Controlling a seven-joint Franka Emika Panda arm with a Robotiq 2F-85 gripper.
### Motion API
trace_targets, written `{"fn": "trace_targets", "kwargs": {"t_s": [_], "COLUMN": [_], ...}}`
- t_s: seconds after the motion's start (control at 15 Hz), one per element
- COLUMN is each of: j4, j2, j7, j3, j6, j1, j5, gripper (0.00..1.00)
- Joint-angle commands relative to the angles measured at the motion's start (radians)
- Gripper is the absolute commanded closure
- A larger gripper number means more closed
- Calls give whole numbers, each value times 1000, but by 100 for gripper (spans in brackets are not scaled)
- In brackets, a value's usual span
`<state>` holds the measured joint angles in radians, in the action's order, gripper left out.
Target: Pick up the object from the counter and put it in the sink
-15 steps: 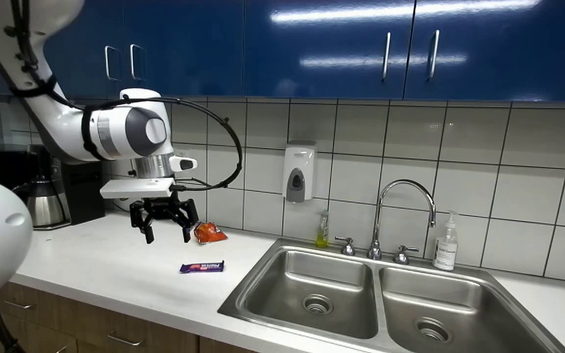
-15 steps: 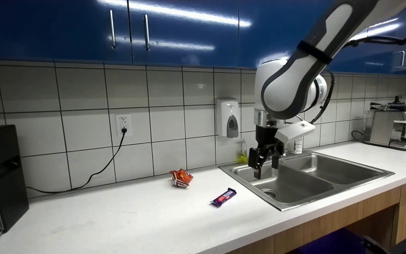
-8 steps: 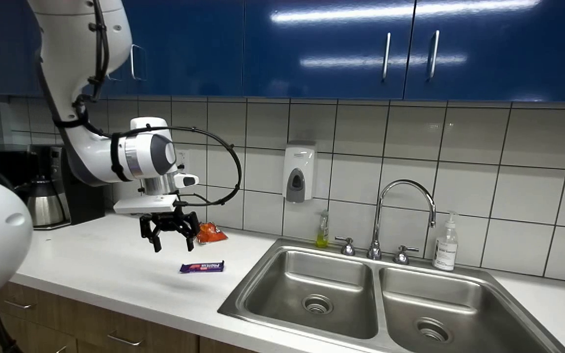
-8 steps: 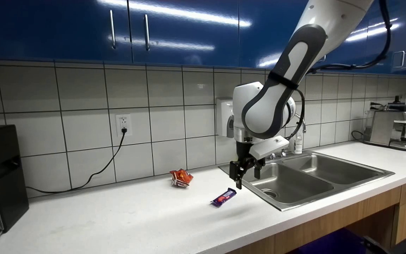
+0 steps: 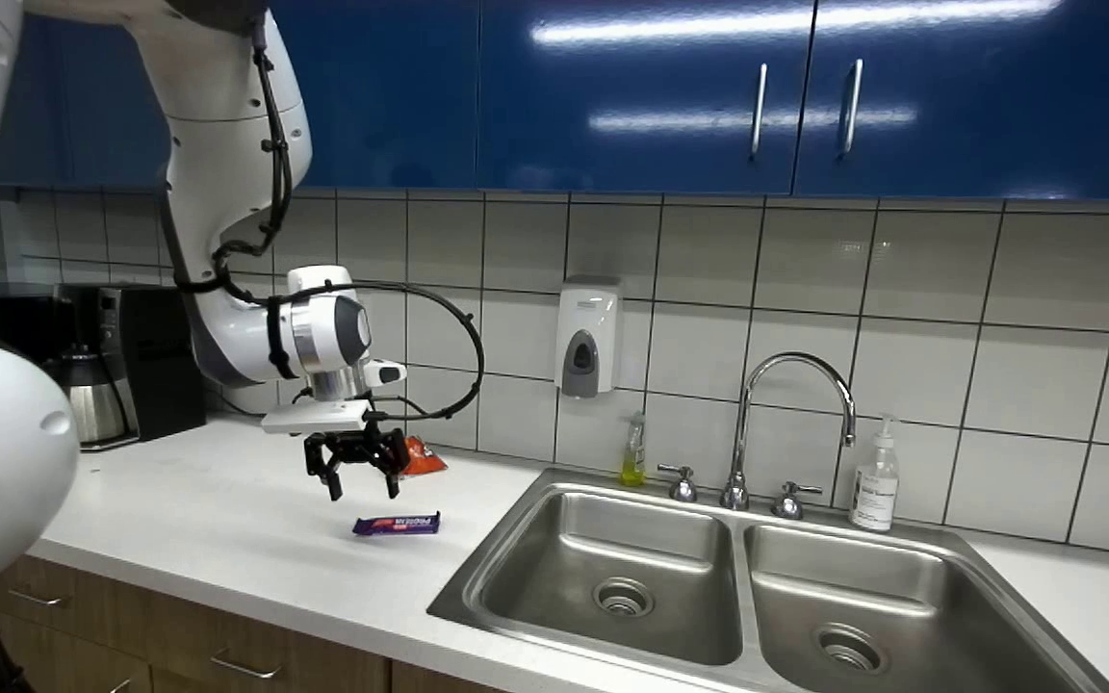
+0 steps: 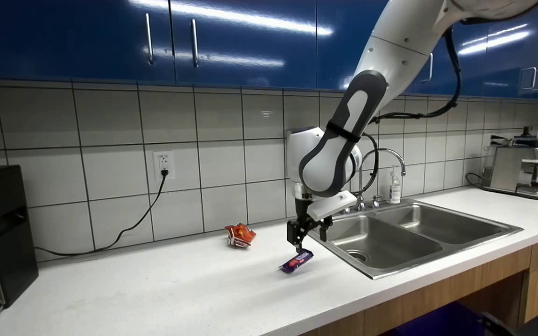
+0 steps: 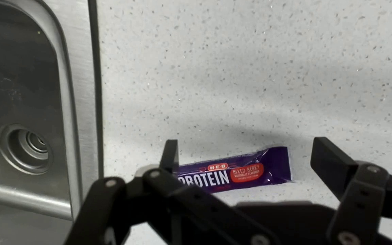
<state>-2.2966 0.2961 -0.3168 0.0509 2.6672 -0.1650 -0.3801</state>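
Observation:
The object, a purple protein bar packet, lies flat on the white counter [image 5: 227, 510] in both exterior views [image 5: 397, 525] [image 6: 295, 262] and in the wrist view [image 7: 247, 172]. My gripper [image 5: 364, 489] is open and empty above the packet, with its fingertips apart from it in that exterior view; it also shows in an exterior view [image 6: 311, 243]. In the wrist view the fingers [image 7: 245, 149] span the packet lengthwise, and the left finger hides the packet's left end. The steel double sink [image 5: 743, 602] is beside the packet; its rim shows in the wrist view [image 7: 83, 102].
An orange-red crumpled bag [image 6: 240, 235] lies behind the packet near the tiled wall. A curved faucet [image 5: 742, 433], a yellow-green soap bottle [image 5: 632, 452] and a white pump bottle [image 5: 875, 486] stand along the sink's back. A black coffee machine [image 6: 3, 233] stands on the counter.
My gripper has moved down toward the packet, shifting rightward in an exterior view and leftward in an exterior view. It stays open. The packet has not moved.

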Motion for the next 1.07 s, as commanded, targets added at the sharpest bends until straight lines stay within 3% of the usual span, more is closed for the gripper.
{"fn": "trace_targets", "kwargs": {"t_s": [0.0,0.53,1.0], "j4": [99,200,238], "j2": [94,191,228], "j7": [-31,-28,-28], "j3": [-50,-125,-144], "j6": [-3,1,-1], "j1": [-53,-110,-133], "j5": [-10,-3,5], "gripper": [0,0,0]}}
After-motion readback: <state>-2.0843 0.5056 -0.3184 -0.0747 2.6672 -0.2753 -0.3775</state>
